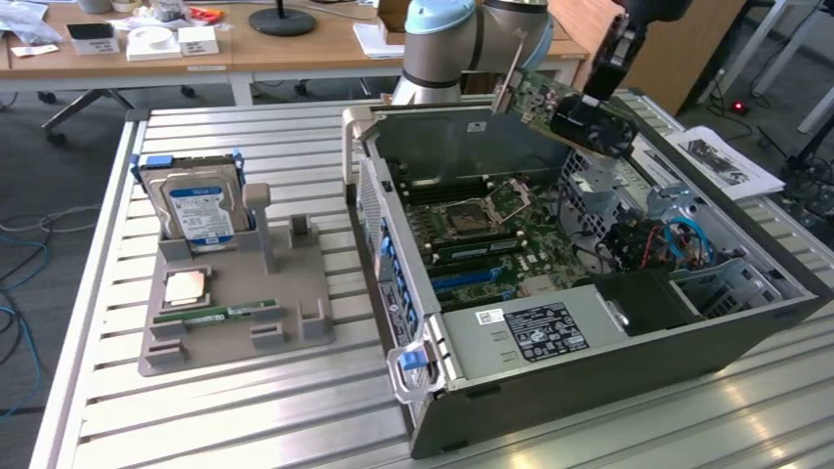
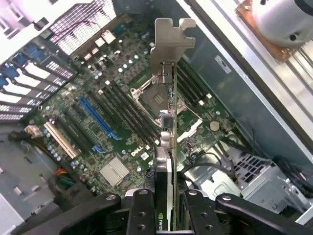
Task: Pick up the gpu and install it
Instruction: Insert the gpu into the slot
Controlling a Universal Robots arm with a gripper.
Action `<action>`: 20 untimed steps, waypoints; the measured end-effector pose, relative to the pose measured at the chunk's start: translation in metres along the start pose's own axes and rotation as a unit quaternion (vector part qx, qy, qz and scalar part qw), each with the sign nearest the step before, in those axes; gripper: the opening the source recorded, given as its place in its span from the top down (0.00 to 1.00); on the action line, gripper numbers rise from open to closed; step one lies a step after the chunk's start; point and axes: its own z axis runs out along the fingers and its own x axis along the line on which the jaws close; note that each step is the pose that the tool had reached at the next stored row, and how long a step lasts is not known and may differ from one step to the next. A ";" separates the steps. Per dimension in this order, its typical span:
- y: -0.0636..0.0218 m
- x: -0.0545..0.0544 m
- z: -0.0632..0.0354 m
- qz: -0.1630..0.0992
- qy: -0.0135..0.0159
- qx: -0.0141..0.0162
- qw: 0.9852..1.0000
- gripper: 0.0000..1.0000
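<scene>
While high above the motherboard (image 2: 98,122), claw (image 2: 166,205) tight on the tilted gpu (image 1: 554,103), arm (image 1: 450,34) angled over the open case (image 1: 678,322).

"DELL" was printed in white on the green motherboard (image 2: 98,93), as seen in the wrist view. A white logo mark was carried on the gpu (image 2: 168,161) at the end away from its bracket, with the lettering "NVIDIA" partly legible. In the exterior view, the print could not be read on the hard drive's (image 1: 198,205) blue-and-white label, nor on the black label (image 1: 537,330) and white sticker (image 1: 489,316) inside the computer case (image 1: 626,362).
</scene>
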 end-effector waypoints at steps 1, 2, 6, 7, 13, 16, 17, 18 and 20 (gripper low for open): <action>0.0000 0.000 0.0001 -0.009 0.001 0.000 1.000 0.73; 0.0000 0.000 0.0001 -0.018 0.002 0.000 1.000 0.73; 0.0000 0.000 0.0003 -0.054 0.005 -0.001 0.999 0.73; 0.0000 0.000 0.0004 -0.063 0.006 -0.001 0.998 0.73; -0.0001 0.000 0.0008 -0.118 0.011 -0.003 0.993 0.73; -0.0001 0.000 0.0009 -0.144 0.013 -0.003 0.989 0.73; -0.0001 0.000 0.0010 -0.153 0.014 -0.003 0.988 0.73; -0.0001 0.000 0.0011 -0.162 0.015 -0.003 0.987 0.73; -0.0001 0.000 0.0012 -0.180 0.016 -0.004 0.984 0.73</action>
